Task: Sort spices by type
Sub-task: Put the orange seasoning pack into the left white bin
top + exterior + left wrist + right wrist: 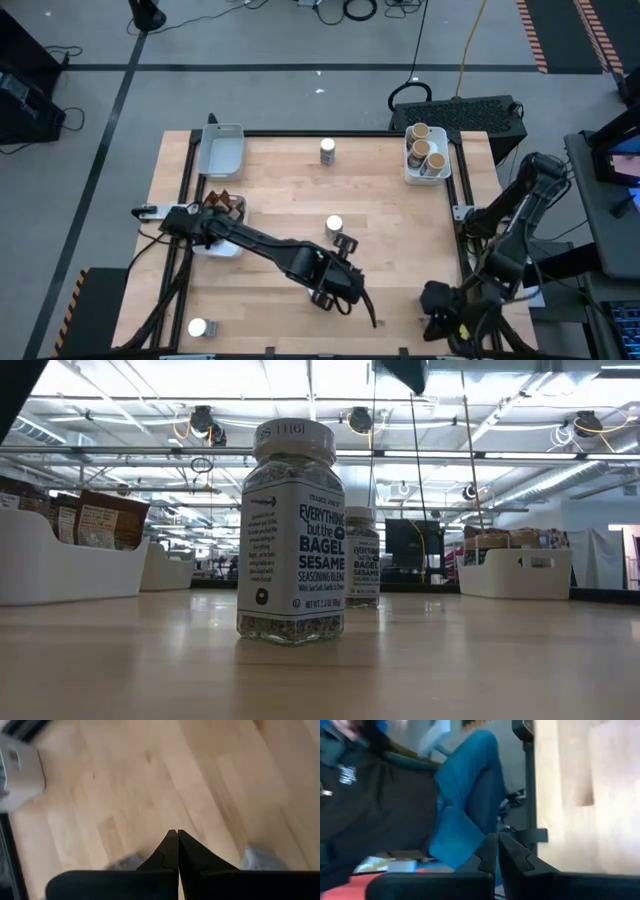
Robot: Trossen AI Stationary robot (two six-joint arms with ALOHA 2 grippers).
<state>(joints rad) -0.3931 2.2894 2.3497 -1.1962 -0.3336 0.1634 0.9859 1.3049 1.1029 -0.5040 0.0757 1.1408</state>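
Presently: cork-topped jars (425, 152) binned at two o'clock, brown packets (223, 204) binned at nine; five white-lidded jars (334, 226) loose on tabletop (280, 190) — unsorted. My left fingers (347, 243) and right fingers (497, 851) shut, empty.

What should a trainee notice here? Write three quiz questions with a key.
1. How many white-lidded jars stand loose on the table?
2. True or false: the left gripper holds a jar.
3. What is in the far right tray? A) packets B) cork-topped jars C) nothing

Key: 1) five; 2) false, it is shut on nothing; 3) B.
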